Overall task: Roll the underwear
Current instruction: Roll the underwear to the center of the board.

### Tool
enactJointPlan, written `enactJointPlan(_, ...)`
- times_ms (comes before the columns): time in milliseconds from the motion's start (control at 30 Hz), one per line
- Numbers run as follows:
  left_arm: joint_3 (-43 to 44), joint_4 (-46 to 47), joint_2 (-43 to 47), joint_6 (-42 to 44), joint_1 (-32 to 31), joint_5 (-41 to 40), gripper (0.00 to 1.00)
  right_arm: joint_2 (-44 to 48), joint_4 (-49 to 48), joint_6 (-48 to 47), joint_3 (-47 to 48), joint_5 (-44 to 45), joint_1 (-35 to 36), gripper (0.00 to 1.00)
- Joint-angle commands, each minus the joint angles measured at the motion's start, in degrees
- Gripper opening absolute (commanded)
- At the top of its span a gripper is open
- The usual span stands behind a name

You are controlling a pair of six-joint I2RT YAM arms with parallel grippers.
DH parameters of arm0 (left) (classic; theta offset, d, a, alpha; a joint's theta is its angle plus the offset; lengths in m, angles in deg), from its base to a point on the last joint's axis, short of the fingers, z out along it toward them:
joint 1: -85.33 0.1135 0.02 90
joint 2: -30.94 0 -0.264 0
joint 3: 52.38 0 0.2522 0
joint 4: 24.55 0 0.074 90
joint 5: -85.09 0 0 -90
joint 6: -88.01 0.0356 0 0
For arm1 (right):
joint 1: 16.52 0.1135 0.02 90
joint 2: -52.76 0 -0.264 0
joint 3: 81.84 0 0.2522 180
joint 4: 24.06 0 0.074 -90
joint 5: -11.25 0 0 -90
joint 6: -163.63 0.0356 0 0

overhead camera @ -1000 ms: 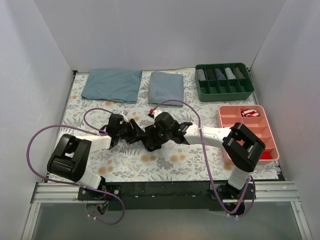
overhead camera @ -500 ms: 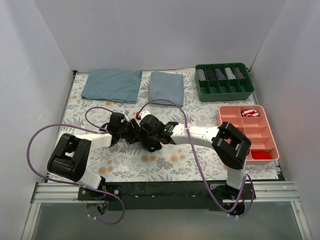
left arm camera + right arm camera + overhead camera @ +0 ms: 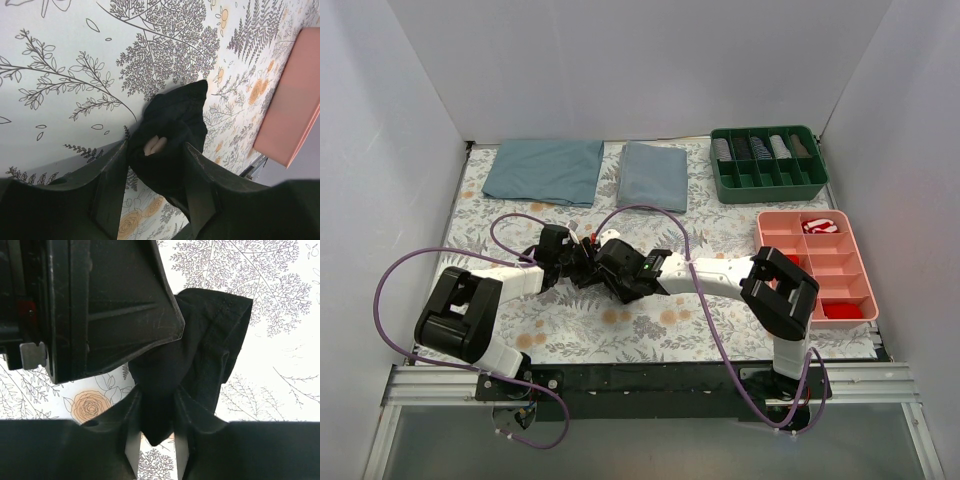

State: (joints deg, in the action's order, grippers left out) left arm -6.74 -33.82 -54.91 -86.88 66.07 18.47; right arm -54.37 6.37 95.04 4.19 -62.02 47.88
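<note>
The underwear (image 3: 172,120) is a bunched black bundle on the flowered table cover, with a bit of beige waistband (image 3: 154,145) showing in a fold. My left gripper (image 3: 156,150) is shut on one side of the bundle. In the right wrist view the underwear (image 3: 215,340) hangs in folds, and my right gripper (image 3: 156,400) pinches a narrow tail of it between its fingers. Both grippers meet tip to tip at the table's middle, left gripper (image 3: 580,262) and right gripper (image 3: 610,272). They hide nearly all of the fabric from above.
Two blue-grey folded cloths (image 3: 545,170) (image 3: 655,175) lie at the back. A green divided tray (image 3: 768,190) stands back right. A pink tray (image 3: 830,270) at the right holds small red rolled garments (image 3: 840,310). The pink tray's edge (image 3: 295,100) shows beyond the bundle.
My right gripper has closed its fingers on the black fabric. The left gripper has kept its hold and place.
</note>
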Motion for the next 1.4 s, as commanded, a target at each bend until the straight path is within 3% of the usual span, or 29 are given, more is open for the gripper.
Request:
enactJointPlan(0,-1.2,-6.1,0.1,1.4,-0.5,-1.7,0.45,1.1,0.8,0.9,-0.6,1.9,0.1,0.21)
enactJointPlan(100,-1.3,-6.8,1.5,0.9,-0.5,-1.8,0.45,2.0,0.0,2.1,-2.3,-0.5,-0.4,0.06)
enactJointPlan(200,-0.7,-8.1,3.1,0.6,-0.5,-2.0,0.45,4.1,-4.3,4.7,-7.4,-6.9,-2.3,0.02)
enactJointPlan(367,1.3,-9.9,5.7,0.7,-0.5,-2.1,0.54,9.4,-16.5,9.1,-19.1,-19.0,-7.8,0.01)
enactJointPlan(700,2.5,-9.2,12.9,0.0,-0.5,-2.1,0.63,8.3,-26.4,14.2,-25.3,-38.9,-16.8,0.01)
enactJointPlan(933,-3.6,-1.8,15.2,-0.6,-0.6,1.3,0.64,5.8,-29.1,18.9,-27.1,-42.4,-19.1,0.01)
enactJointPlan(1367,-7.9,8.0,9.2,-2.7,-2.4,2.0,0.63,5.0,-27.9,22.4,-29.2,-40.0,-19.5,0.01)
